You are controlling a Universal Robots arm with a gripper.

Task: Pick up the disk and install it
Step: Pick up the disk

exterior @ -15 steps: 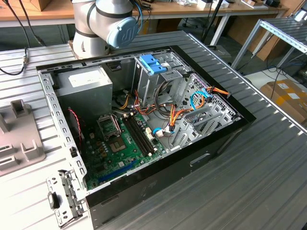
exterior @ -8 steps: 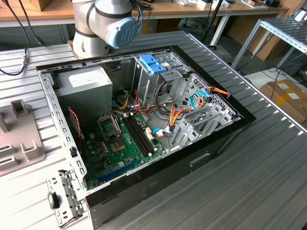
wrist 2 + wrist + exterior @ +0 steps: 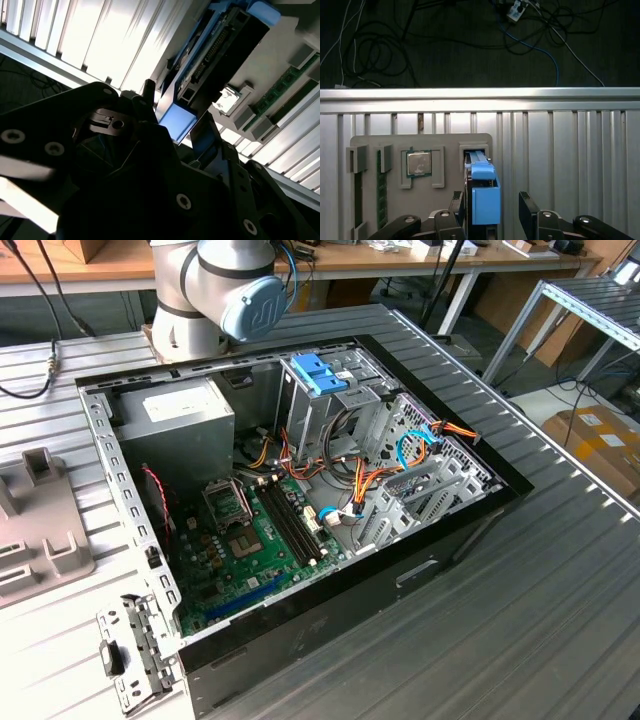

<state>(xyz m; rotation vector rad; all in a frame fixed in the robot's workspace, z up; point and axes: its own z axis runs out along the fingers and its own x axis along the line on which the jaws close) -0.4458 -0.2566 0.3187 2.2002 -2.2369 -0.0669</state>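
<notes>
ROBOT ARM POISED OVER DRIVE: the gripper (image 3: pixel 490 199) hangs above the grey holder tray (image 3: pixel 451 142), jaws spread and gripping nothing. The disk (image 3: pixel 484 207) stands on edge in its slot between the two fingers (image 3: pixel 526 205) — one finger just beside the blue side rail, the other a little apart, neither plainly touching. A processor chip (image 3: pixel 418 163) lies in a neighbouring pocket of the same tray. In the exterior view the tray sits at nine o'clock of the open computer case (image 3: pixel 430 560). The case's drive cage (image 3: pixel 300 405), topped by a blue latch (image 3: pixel 318 372), stands at twelve o'clock, with orange cables (image 3: pixel 370 480) trailing near it. From where I stand, the worry is an uneven squeeze: the nearer finger would meet the disk first, shove it sideways and cock it in the slot — and a pinch on smooth plastic alone could slip.
</notes>
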